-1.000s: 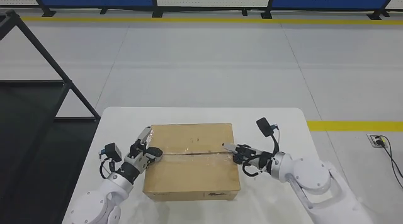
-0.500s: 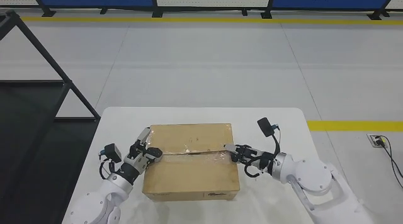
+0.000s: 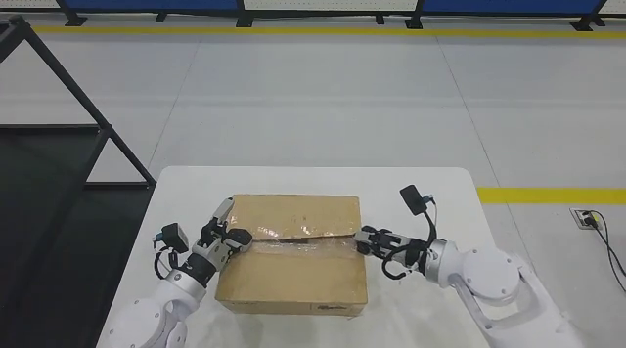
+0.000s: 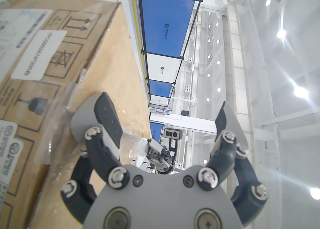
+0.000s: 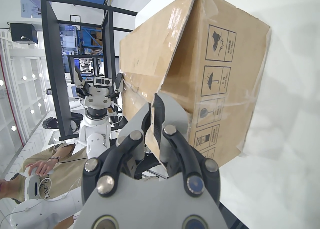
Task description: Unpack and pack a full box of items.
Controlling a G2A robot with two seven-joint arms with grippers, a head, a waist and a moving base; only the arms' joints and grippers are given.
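A taped cardboard box [image 3: 293, 213] lies in the middle of the white table [image 3: 411, 192]. My right gripper [image 3: 364, 240] is at the box's right end, shut on the corner of the far top flap [image 3: 293, 270]. That flap is raised, so the centre seam gapes at this end. The right wrist view shows the shut gripper [image 5: 155, 106] on the flap edge of the box [image 5: 212, 77]. My left gripper [image 3: 223, 231] is at the box's left end. It is open [image 4: 166, 119], with one finger [image 4: 107, 117] against the taped end of the box [image 4: 62, 64].
A black metal frame [image 3: 59, 133] stands beside the table's left side. Bare table runs along the far edge and to the right of the box. Torn clear tape [image 4: 132, 144] hangs at the seam on the left end.
The right gripper has closed on the far flap's corner, and the seam has widened. The box has shifted slightly towards the near-left. The left gripper has stayed in place.
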